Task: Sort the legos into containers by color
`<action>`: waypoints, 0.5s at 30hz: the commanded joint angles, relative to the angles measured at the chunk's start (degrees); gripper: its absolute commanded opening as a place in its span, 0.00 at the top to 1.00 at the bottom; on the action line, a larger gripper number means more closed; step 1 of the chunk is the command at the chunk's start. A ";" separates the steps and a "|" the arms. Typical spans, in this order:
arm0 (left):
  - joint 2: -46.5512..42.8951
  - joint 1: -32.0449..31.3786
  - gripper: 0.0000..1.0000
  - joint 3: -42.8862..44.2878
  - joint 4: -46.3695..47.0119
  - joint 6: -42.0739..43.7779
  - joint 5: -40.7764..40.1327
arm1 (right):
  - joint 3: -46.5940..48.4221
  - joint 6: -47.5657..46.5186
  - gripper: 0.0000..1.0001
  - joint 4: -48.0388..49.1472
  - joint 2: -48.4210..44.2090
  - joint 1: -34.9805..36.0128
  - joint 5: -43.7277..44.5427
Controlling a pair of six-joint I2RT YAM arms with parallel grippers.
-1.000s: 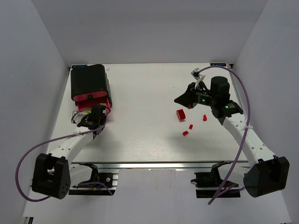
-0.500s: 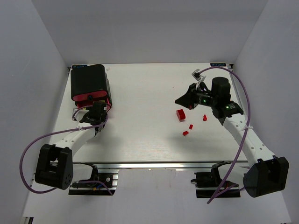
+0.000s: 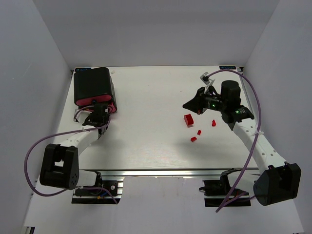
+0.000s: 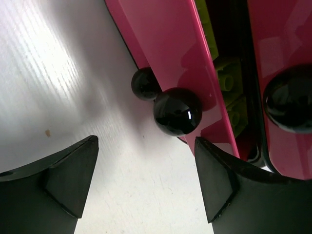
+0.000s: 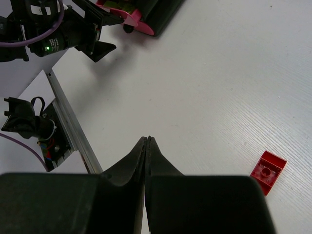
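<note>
Left jaws: apart, facing the knob (image 4: 177, 111) of a pink drawer (image 4: 161, 44) — placed, we judge, to work it, lime bricks (image 4: 229, 83) showing inside. Right jaws: together, hovering near red legos (image 3: 188, 119) on the table (image 3: 146, 97).

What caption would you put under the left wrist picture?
Open left gripper faces the black knob of a pink drawer; lime bricks show inside.

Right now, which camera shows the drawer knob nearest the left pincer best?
Left wrist: the knob sits large, just ahead of the open left pincer. In the top external view that pincer covers it. The right wrist view shows the drawers only far off and tiny.
</note>
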 commanded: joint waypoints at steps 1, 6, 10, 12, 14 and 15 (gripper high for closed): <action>0.72 1.67 0.11 1.53 5.44 3.38 1.61 | -0.26 -0.53 1.00 2.32 0.19 -0.54 -1.20; 1.78 2.99 0.09 0.82 8.71 6.36 4.25 | -0.17 -0.70 1.00 2.23 0.45 -0.81 -1.46; 2.83 4.04 0.06 0.38 12.04 8.04 6.19 | -0.17 -0.79 1.00 2.14 0.72 -0.90 -1.55; 3.27 4.05 0.06 0.12 13.45 8.56 6.89 | -0.17 -0.88 1.00 2.14 0.89 -0.90 -1.73; 3.53 4.57 0.05 0.12 14.68 9.79 8.04 | -0.08 -0.88 1.00 2.05 0.98 -1.07 -1.64; 4.06 4.57 0.05 0.21 14.86 10.15 8.30 | -0.08 -0.97 1.00 1.97 0.98 -1.07 -1.64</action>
